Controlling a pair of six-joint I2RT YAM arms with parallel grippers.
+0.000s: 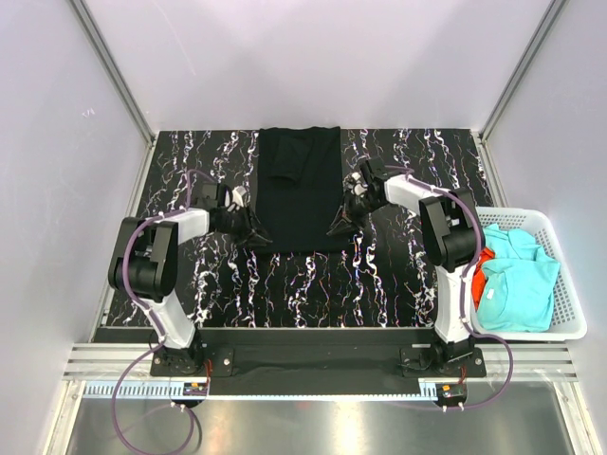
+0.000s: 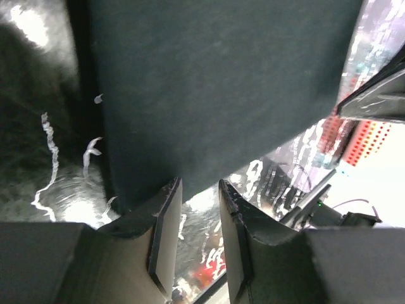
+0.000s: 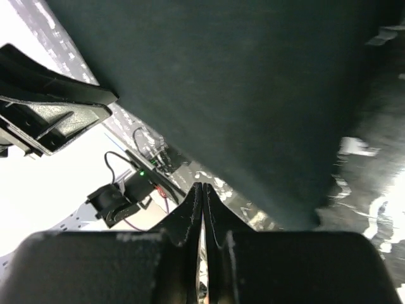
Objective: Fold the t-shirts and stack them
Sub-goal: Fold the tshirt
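- Across the whole workspace, I see a black tabletop veined with white marbling point(image 1: 398, 275), with both arms reaching out over it from the near edge.
- At the far middle of that table lies the large plain black cloth t-shirt point(image 1: 300, 190), folded into a long narrow rectangle. It lies flat, its far end at the table's far edge.
- Off the right side of the table sits a white plastic lattice basket point(image 1: 567, 284), well apart from the black shirt.
- Inside the basket I see turquoise cloth t-shirts point(image 1: 517, 284) piled loosely, filling most of it.
- An orange-red t-shirt point(image 1: 483, 261) peeks out at the basket's left side, mostly under the turquoise ones.
- The left gripper point(image 1: 256, 232) is at the black shirt's near left corner. In its wrist view its fingers point(image 2: 166, 234) stand apart, table showing through the gap, the cloth's edge just at the tips.
- The right gripper point(image 1: 341, 224) is at the near right corner. Its fingers point(image 3: 190, 212) are pressed together, tips just at the cloth's edge. I cannot tell whether any fabric is pinched.
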